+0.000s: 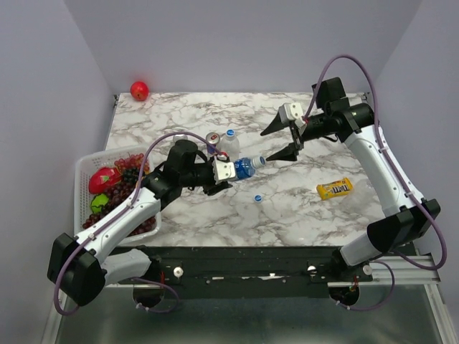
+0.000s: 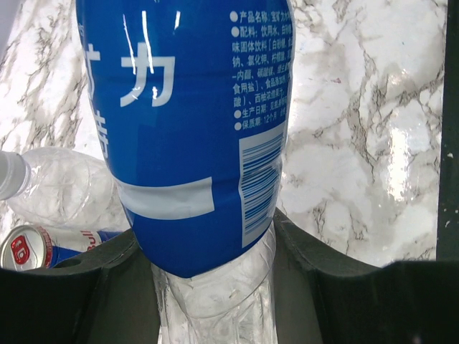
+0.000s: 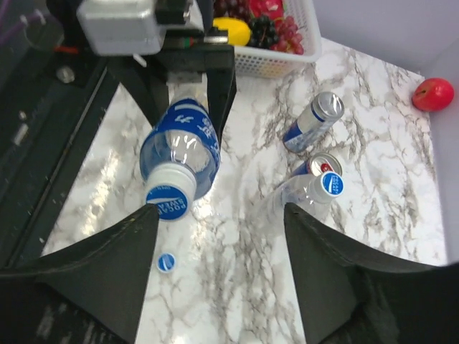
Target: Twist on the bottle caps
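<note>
My left gripper (image 1: 228, 172) is shut on the blue-labelled bottle (image 1: 244, 168), holding it on its side above the table by its clear base (image 2: 215, 287). A blue cap (image 3: 167, 201) sits on that bottle's neck and points at my right gripper (image 1: 271, 145). The right gripper is open, with its fingertips (image 3: 150, 211) just short of the cap and not touching it. A loose blue cap (image 1: 257, 198) lies on the marble below. A second clear bottle (image 1: 229, 147) stands upright behind with a blue cap (image 3: 331, 184) on it.
Two blue-and-silver drink cans (image 3: 315, 122) (image 1: 213, 137) stand beside the upright bottle. A white basket (image 1: 79, 190) of fruit sits at the left edge. A yellow candy packet (image 1: 335, 188) lies to the right, and a red apple (image 1: 139, 90) sits in the far left corner.
</note>
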`<action>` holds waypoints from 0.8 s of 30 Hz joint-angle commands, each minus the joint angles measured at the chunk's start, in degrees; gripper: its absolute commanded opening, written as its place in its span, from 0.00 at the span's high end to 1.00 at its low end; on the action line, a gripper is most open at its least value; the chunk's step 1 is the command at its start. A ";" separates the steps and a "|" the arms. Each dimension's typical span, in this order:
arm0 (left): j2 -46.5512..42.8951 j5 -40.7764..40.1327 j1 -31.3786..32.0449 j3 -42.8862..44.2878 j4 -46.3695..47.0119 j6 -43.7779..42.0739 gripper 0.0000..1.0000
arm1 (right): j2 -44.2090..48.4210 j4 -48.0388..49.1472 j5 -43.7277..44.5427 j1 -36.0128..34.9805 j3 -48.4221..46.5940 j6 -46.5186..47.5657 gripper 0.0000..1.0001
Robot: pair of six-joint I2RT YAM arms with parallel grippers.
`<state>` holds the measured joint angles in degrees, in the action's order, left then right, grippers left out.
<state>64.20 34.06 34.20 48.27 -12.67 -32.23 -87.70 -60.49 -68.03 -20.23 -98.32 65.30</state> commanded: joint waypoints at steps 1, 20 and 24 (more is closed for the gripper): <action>1.89 4.69 -0.27 3.93 -3.95 -5.21 1.00 | -0.01 -9.81 4.31 -1.30 0.50 17.48 0.26; 5.31 5.14 -0.27 6.92 -3.42 -4.07 1.00 | 0.78 -14.66 5.01 -4.64 2.08 25.50 0.49; 5.58 5.05 -0.27 7.01 -2.81 -3.54 1.00 | 0.51 -13.61 5.10 -4.64 2.08 22.09 0.64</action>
<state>69.43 37.17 34.20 53.34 -16.45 -36.62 -87.70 -74.89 -62.74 -24.45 -96.75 90.06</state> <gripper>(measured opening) 0.583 0.431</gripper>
